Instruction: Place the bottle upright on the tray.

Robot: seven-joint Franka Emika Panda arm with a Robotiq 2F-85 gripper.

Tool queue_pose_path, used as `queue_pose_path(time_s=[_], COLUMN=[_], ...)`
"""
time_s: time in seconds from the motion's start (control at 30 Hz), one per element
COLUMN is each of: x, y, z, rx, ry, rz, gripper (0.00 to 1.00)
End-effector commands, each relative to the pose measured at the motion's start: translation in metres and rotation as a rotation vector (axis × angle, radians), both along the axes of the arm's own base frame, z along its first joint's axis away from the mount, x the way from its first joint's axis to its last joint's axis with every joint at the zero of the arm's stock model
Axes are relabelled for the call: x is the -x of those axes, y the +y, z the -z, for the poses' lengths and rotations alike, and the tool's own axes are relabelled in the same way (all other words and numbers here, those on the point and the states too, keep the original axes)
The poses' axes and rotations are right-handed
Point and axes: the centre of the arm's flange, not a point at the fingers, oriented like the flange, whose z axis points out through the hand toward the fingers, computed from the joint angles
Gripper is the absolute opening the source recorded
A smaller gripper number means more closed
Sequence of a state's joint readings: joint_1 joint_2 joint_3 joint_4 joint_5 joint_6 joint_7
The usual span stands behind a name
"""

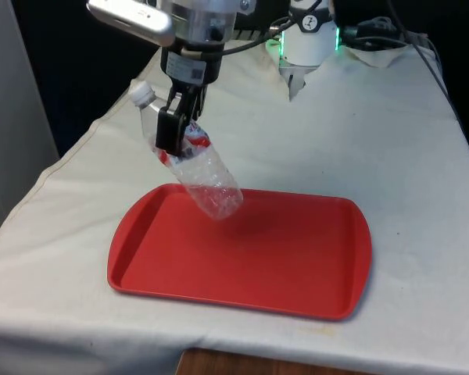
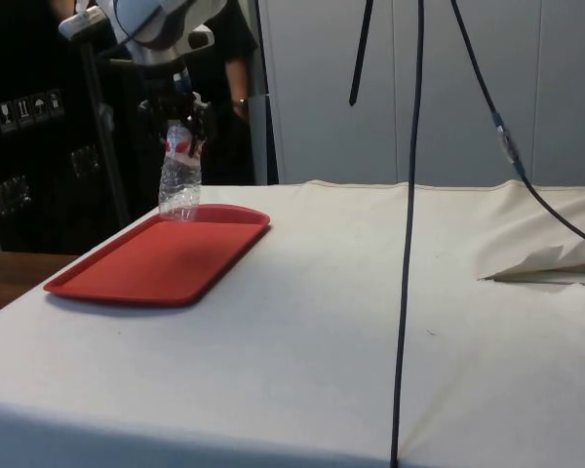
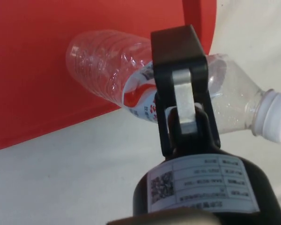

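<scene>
One black two-finger gripper (image 1: 177, 125) clamps a clear crumpled plastic bottle (image 1: 194, 162), tilted in the front view with its white cap (image 1: 141, 93) towards ten o'clock, upright-looking in the side view, above the red plastic tray (image 1: 297, 258).

We see a clear bottle (image 1: 195, 160) with a white cap (image 1: 141, 93) and red-and-white label (image 1: 194, 143), black gripper (image 1: 177, 125) fingers, a plain red tray (image 1: 297, 266), a white cloth (image 1: 391, 141)

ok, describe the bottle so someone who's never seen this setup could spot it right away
Find the red tray on the white cloth. Above its edge at the front view's left, the black gripper holds a clear plastic bottle around its middle, tilted, base low over the tray. It has a white cap and a red and white label, and is the one see-through thing here.
</scene>
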State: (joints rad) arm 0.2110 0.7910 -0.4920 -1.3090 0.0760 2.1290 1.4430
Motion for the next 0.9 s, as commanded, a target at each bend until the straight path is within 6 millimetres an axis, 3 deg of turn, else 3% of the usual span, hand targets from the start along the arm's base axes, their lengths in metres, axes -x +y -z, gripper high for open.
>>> queue_pose_path(time_s=[0.0,0.87], x=[-0.002,-0.011], y=[0.001,0.016], z=[0.002,0.021], rx=[0.014,0.211], ry=[-0.011,-0.014], rz=[0.008,0.044], gripper=[0.14,0.14])
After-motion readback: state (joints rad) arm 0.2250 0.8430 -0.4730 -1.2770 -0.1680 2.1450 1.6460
